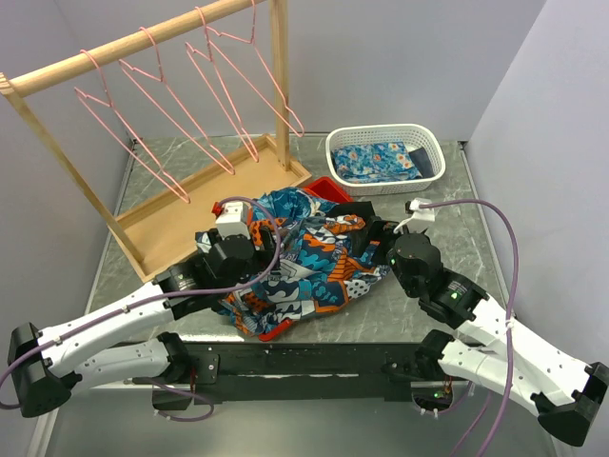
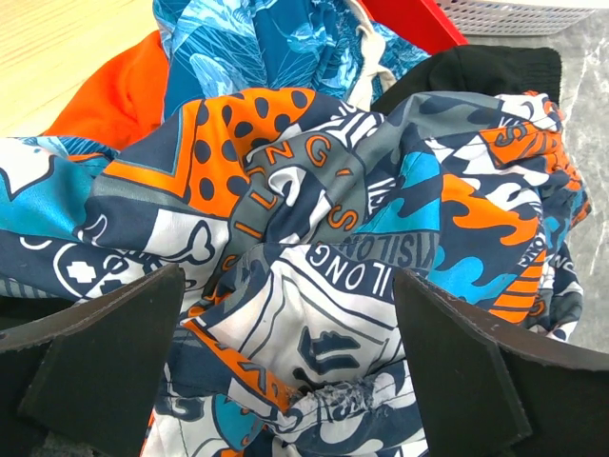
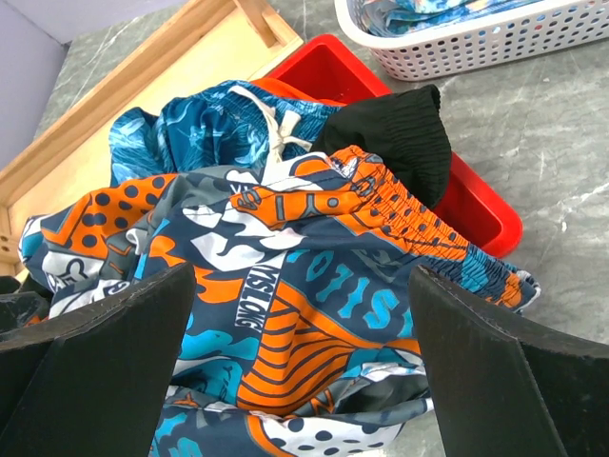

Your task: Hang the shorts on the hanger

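1. Shorts (image 1: 309, 262) bunched mid-table, long axis front-left to back-right, one gripper at each end.
2. Left gripper (image 2: 287, 286), right gripper (image 3: 303, 276): both spread wide over the cloth, holding nothing.
3. Hanger (image 1: 133, 133) on rack (image 1: 143, 43), back-left; left gripper nearer.

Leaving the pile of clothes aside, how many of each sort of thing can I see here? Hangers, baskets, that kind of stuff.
Pink hangers: 4
Wooden rack: 1
White basket: 1
Red bin: 1
Robot arms: 2
Total: 9
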Action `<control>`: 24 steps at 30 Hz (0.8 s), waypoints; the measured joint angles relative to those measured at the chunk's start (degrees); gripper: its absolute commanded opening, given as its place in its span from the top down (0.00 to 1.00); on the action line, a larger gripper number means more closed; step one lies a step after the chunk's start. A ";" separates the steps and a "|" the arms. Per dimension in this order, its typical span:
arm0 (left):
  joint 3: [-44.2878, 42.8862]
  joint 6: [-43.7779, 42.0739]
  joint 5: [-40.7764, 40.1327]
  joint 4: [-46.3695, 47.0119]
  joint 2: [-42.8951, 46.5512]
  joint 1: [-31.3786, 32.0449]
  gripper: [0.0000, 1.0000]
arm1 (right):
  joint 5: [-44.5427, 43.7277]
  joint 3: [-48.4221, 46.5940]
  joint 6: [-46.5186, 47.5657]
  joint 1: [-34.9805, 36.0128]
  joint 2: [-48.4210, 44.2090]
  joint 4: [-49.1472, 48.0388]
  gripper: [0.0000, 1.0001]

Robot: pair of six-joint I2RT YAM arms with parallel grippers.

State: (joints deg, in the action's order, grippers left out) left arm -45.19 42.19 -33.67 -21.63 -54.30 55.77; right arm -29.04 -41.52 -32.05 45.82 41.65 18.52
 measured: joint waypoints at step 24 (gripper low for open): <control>-1.22 0.59 0.42 -1.95 -1.60 0.00 0.04 | 5.53 -7.04 1.55 -6.71 10.78 1.33 0.00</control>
State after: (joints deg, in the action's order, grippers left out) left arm -46.41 42.78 -33.26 -23.57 -55.90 55.77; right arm -23.51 -48.56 -30.50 39.11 52.42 19.86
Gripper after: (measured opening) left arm 0.966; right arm 0.997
